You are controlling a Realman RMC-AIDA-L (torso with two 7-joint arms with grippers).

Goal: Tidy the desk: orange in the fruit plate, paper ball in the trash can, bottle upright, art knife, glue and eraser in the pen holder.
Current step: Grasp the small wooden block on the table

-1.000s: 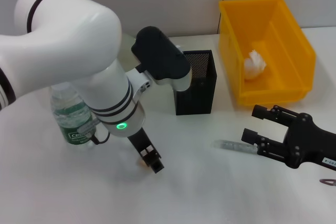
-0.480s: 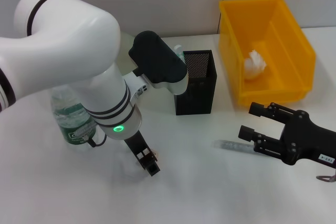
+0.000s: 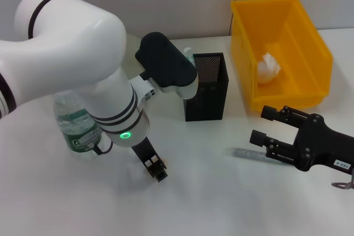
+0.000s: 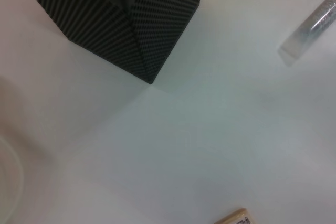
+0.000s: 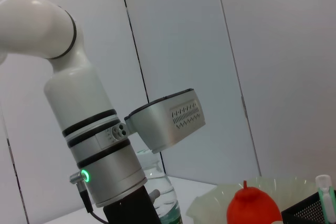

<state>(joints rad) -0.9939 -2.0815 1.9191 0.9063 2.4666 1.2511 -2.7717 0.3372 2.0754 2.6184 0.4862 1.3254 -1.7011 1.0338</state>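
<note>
The small tan eraser [image 3: 163, 163] lies on the white table right at the tip of my left gripper [image 3: 155, 169], which points down at it; the eraser's [image 4: 234, 217] edge also shows in the left wrist view. The art knife [image 3: 245, 153], a clear grey stick, lies on the table just in front of my open right gripper [image 3: 264, 125]. The black mesh pen holder [image 3: 207, 87] has the green glue [image 3: 188, 55] in it. The bottle [image 3: 77, 125] stands upright behind my left arm. The paper ball [image 3: 268, 69] is in the yellow trash can [image 3: 287, 95]. The orange [image 5: 251, 208] sits in the fruit plate [image 5: 210, 205].
My bulky left arm [image 3: 83, 64] covers much of the table's left half and most of the plate. The trash can stands close behind my right gripper. A small pink hook [image 3: 343, 185] shows at the right edge.
My left gripper has come down slightly, with the eraser now at its right side. My right gripper has crept left toward the art knife.
</note>
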